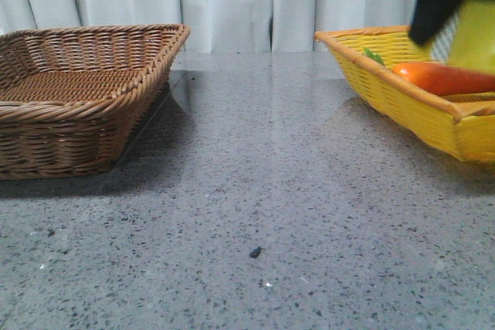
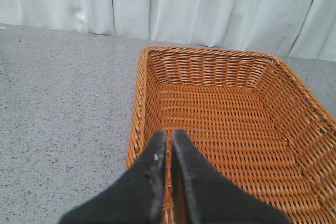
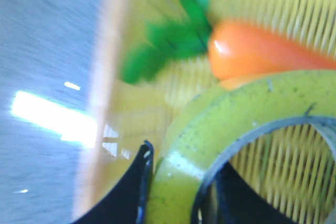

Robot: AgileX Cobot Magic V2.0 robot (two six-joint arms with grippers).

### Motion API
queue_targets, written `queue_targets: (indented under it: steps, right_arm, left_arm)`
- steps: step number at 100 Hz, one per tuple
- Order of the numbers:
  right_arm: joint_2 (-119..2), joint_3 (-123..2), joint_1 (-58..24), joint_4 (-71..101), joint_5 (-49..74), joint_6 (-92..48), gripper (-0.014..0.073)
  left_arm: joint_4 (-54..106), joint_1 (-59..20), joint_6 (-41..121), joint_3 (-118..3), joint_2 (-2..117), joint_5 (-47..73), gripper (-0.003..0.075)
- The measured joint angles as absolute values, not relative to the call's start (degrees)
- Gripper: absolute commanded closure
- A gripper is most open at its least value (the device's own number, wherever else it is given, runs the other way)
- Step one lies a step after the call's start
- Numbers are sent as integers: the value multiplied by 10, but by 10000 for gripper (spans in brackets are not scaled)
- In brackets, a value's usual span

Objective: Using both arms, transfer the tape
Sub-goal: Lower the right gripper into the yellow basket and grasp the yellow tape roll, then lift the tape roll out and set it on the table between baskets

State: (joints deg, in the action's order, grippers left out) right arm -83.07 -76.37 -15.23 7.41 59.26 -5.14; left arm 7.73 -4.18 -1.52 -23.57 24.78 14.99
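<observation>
Roll of tape point(image 3: 220, 129) held over the yellow basket point(image 1: 402, 102), just above the carrot point(image 3: 262, 59), clamped through its wall by the right claw point(image 3: 181, 192) (one finger outside, one inside the core). Probably light, stiff and slick-faced: best gripped across the wall, leaving the far rim free. Left claw point(image 2: 169, 142) closed and holding nothing, over the brown basket point(image 2: 137, 103).

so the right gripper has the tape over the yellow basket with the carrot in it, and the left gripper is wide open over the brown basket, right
Not quite: the left gripper is shut, its jaws pressed together over the brown basket, as the left wrist view shows. The rest holds: the right gripper grips the tape over the yellow basket holding the carrot.
</observation>
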Motion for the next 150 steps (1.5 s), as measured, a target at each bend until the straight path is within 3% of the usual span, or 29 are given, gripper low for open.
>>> queue_targets:
  steps: [35, 63, 89, 111, 123, 141, 150]
  right_arm:
    - [-839, -826, -337, 93, 624, -51, 651]
    - [-916, -826, -386, 95, 604, -50, 644]
    - [-963, -826, -388, 95, 588, -50, 384]
    - [-971, -828, -390, 95, 580, -49, 368]
    - [-961, -829, -390, 95, 584, -49, 420]
    - [-897, -829, -390, 94, 584, -48, 666]
    - [-856, -829, -390, 91, 574, -47, 666]
  left_arm:
    - [77, -42, -15, -236, 248, 149, 741]
    - [77, -42, -15, -236, 248, 149, 741]
    - [77, -42, -15, -236, 248, 149, 741]
    - [82, -42, -15, -236, 248, 149, 732]
    - [112, -43, -15, -236, 248, 147, 618]
    - [122, -80, -15, -236, 248, 143, 328]
    - [124, -110, -15, -236, 248, 132, 315]
